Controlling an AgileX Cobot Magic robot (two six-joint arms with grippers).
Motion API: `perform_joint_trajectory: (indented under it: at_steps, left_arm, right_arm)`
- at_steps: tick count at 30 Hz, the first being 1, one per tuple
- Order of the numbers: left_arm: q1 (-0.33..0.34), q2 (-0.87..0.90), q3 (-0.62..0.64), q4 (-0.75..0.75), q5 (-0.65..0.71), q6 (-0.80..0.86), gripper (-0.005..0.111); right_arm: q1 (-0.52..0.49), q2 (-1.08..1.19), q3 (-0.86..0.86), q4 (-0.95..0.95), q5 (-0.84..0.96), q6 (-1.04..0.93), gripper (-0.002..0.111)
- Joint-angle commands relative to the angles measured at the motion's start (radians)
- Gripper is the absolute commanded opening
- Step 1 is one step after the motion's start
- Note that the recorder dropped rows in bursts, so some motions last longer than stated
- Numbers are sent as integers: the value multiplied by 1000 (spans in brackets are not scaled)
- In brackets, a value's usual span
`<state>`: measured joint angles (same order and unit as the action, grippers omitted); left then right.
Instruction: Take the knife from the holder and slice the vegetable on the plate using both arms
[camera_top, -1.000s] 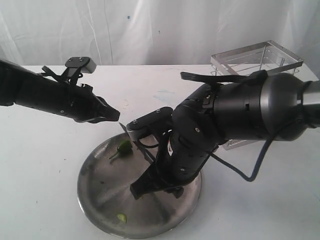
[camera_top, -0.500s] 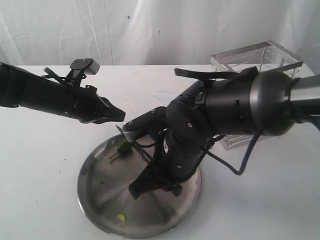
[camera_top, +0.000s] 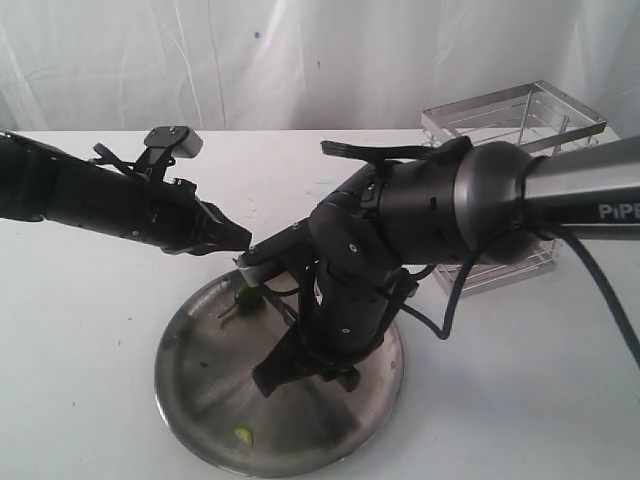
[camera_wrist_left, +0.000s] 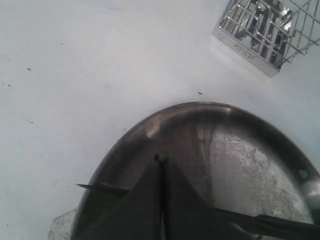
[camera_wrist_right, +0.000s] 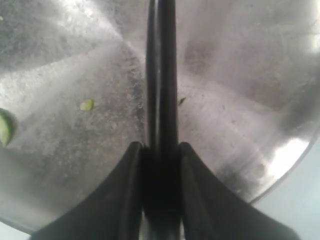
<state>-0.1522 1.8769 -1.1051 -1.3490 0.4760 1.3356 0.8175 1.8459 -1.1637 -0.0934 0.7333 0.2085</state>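
Observation:
The plate lies at the table's front middle. On its far left part sits the dark-green vegetable, and one light-green slice lies near the front rim. My right gripper is shut on the black knife, whose blade runs low over the plate. More slices lie beside the blade. My left gripper hovers shut, holding nothing, just above the vegetable. Below its fingers the knife's tip pokes out. The holder stands at the back right.
The bulky right arm hangs over the right half of the plate and hides part of it. The left arm stretches in from the left edge. A white cloth wall closes off the back of the table.
My left gripper has moved right and slightly down toward the plate's far rim. The right arm has shifted left over the plate with the knife still held.

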Motion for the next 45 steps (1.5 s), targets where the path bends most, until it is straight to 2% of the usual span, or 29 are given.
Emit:
perform_joint_trajectory:
  at_steps: [1, 7, 14, 24, 33, 41, 45]
  left_arm:
    - [3, 32, -5, -97, 38, 65, 0]
    - [3, 61, -5, -218, 134, 215, 0]
    - [3, 118, -5, -266, 122, 215, 0]
    - [3, 160, -5, -267, 107, 243, 0]
    - [3, 190, 28, -258, -39, 257, 0]
    - [3, 190, 28, -157, -40, 228, 0]
    - [3, 190, 28, -156, -40, 228, 0]
  right_arm:
    - [0, 14, -2, -14, 8, 5, 0]
    - [0, 13, -2, -12, 6, 5, 0]
    - [0, 13, -2, -12, 4, 5, 0]
    - [0, 13, -2, -10, 3, 9, 0]
    - [0, 13, -2, -10, 0, 14, 0]
    - [0, 60, -2, -10, -7, 14, 0]
    - [0, 80, -2, -20, -12, 31, 0]
